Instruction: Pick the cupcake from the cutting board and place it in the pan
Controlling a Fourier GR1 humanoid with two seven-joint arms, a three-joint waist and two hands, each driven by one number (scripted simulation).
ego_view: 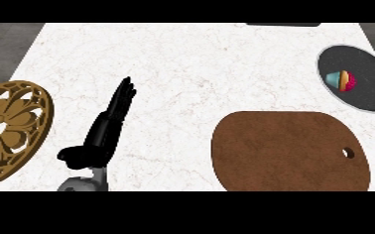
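The cupcake, teal with a pink top, lies on its side inside the dark grey pan at the right edge of the counter. The brown cutting board sits at the lower right with nothing on it; a small hole shows near its right end. My left hand rests at the lower left of the counter, fingers straight and pointing away, holding nothing. It is far from both the board and the pan. My right hand does not show in this view.
A round golden openwork trivet lies at the left edge, close to my left hand. A dark object peeks in at the counter's far edge. White marble counter spreads between the hand and the pan.
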